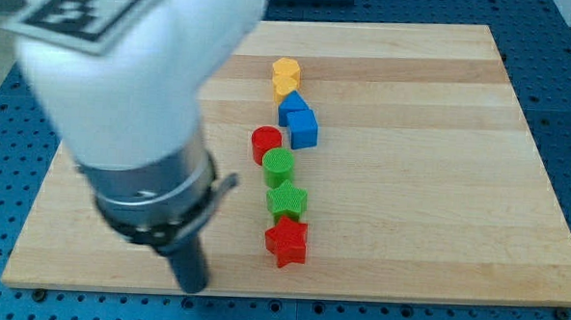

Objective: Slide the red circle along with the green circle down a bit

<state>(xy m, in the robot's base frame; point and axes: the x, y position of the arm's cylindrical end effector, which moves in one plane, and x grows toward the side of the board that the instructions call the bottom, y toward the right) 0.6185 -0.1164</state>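
The red circle (265, 142) lies near the middle of the wooden board (440, 167), touching the green circle (278, 166) just below and to its right. My tip (194, 287) is near the board's bottom edge, well to the lower left of both circles and not touching any block. The big white arm body covers the view's upper left.
A green star (287, 200) and a red star (286, 242) continue the column below the green circle. Two blue blocks (298, 120) and two yellow blocks (286, 76) lie above. Blue perforated table surrounds the board.
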